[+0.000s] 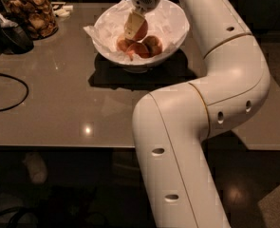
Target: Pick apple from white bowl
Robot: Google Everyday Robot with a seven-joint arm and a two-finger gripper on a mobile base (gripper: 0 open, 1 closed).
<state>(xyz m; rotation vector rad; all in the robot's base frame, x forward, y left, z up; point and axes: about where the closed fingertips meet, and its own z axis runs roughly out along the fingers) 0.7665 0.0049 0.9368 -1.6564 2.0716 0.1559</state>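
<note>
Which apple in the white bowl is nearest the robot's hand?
The round reddish-orange apple topping the pile in the glossy white bowl: it sits right against the end effector, while the other three apples lie lower.
</note>
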